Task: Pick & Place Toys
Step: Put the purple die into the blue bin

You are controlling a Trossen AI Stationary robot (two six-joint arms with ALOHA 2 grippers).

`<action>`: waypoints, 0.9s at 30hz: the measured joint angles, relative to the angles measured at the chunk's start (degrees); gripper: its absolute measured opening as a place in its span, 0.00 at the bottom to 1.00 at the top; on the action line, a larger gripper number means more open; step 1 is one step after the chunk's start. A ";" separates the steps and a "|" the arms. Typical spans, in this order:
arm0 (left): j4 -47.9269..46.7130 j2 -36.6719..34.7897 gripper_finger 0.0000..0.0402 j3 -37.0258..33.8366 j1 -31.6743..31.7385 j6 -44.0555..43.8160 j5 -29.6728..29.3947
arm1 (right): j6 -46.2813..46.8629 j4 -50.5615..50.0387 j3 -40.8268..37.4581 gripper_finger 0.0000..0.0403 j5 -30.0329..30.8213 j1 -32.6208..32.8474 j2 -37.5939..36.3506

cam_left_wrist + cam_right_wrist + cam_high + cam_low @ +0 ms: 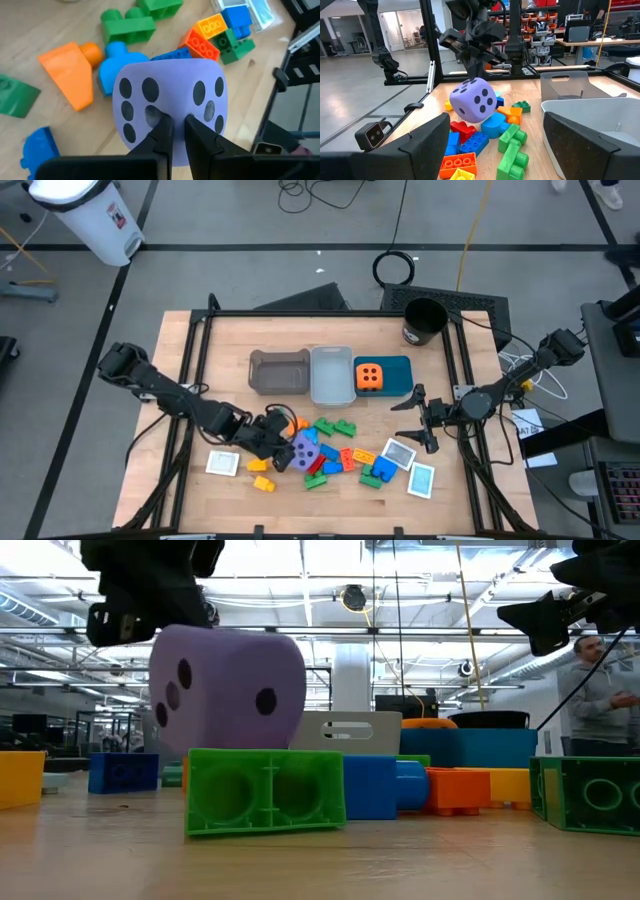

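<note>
Wooden worktop (200,350): left gripper (174,131) pinches the purple cube (306,448), lifted above the brick pile (345,455); looks soft, light, squashing at its corner. Right gripper (420,420) waits beside, spread.

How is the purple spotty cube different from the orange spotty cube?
The purple dotted cube hangs tilted above the table, pinched by the left gripper; the orange dotted cube sits inside the teal rectangular bin, touched by nothing. The purple one is over the brick pile; the orange one is apart from it. Both have dark dots.
</note>
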 joint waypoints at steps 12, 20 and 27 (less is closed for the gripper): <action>0.69 -0.01 0.08 0.31 2.29 2.92 -0.05 | 0.26 6.06 1.61 0.77 1.59 -2.51 12.59; 1.16 -0.01 0.08 0.31 2.90 4.55 0.02 | -2.27 6.17 10.67 0.77 -2.01 -7.27 32.86; 1.64 -0.01 0.08 0.31 2.90 4.97 0.05 | -4.57 12.56 17.15 0.77 -6.01 -10.36 48.99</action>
